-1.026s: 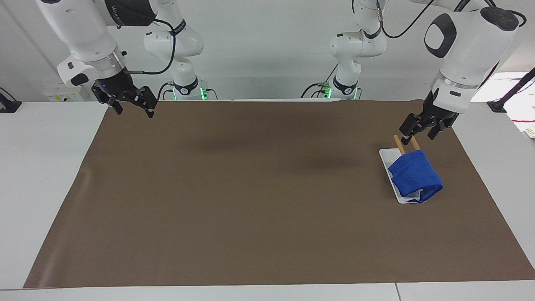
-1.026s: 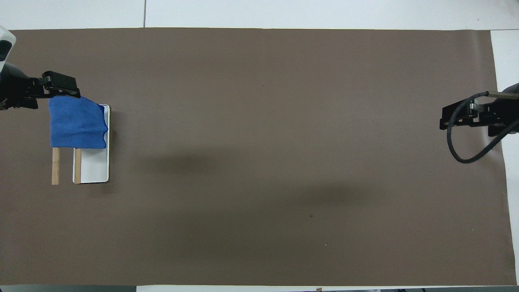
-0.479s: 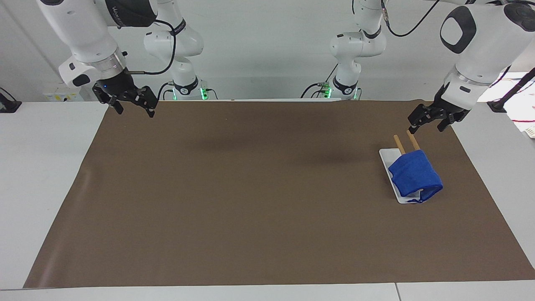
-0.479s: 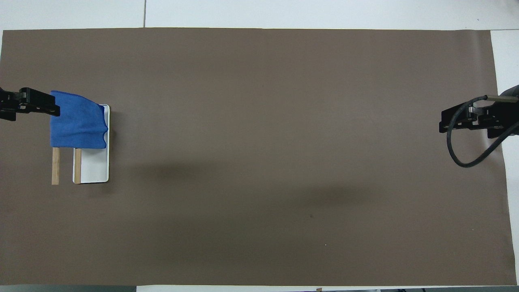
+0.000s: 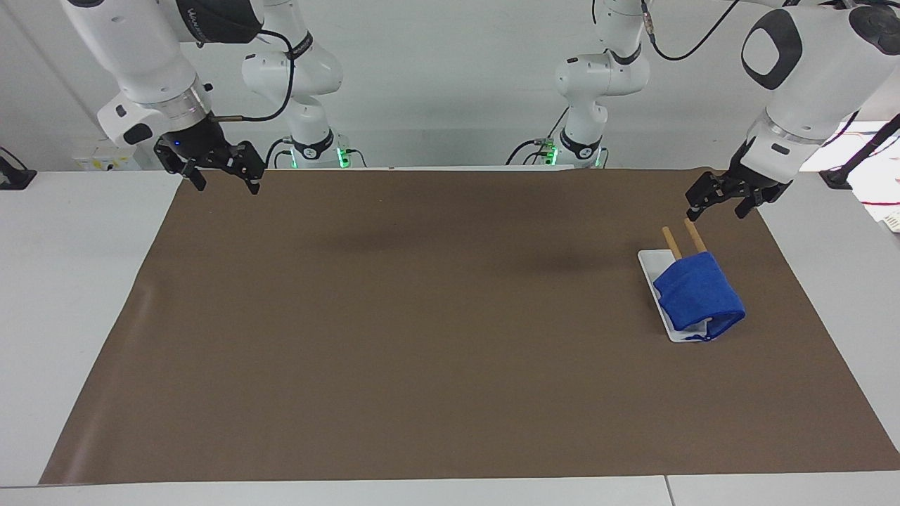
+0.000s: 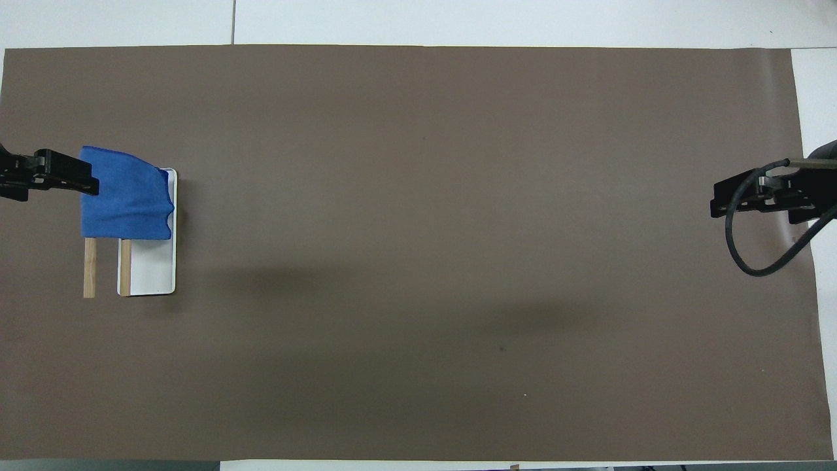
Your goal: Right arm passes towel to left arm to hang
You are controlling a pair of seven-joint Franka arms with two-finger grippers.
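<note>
The bright blue towel [image 5: 697, 295] hangs draped over two wooden bars [image 5: 673, 242] of a small rack with a white base [image 5: 650, 266], toward the left arm's end of the table. It also shows in the overhead view [image 6: 124, 199], on the rack's base [image 6: 153, 268]. My left gripper [image 5: 718, 206] is open and empty, raised over the brown mat beside the rack, apart from the towel; it also shows in the overhead view [image 6: 72, 181]. My right gripper [image 5: 225, 181] is open and empty, waiting raised over the mat's edge at the right arm's end, and it shows in the overhead view [image 6: 732, 196] too.
A brown mat [image 5: 422, 316] covers most of the white table [image 5: 70, 281]. A black cable [image 6: 745, 242] loops from the right wrist.
My left gripper has shifted a little, staying level, toward the left arm's end of the table. The towel stays on the bars. The right gripper has barely moved.
</note>
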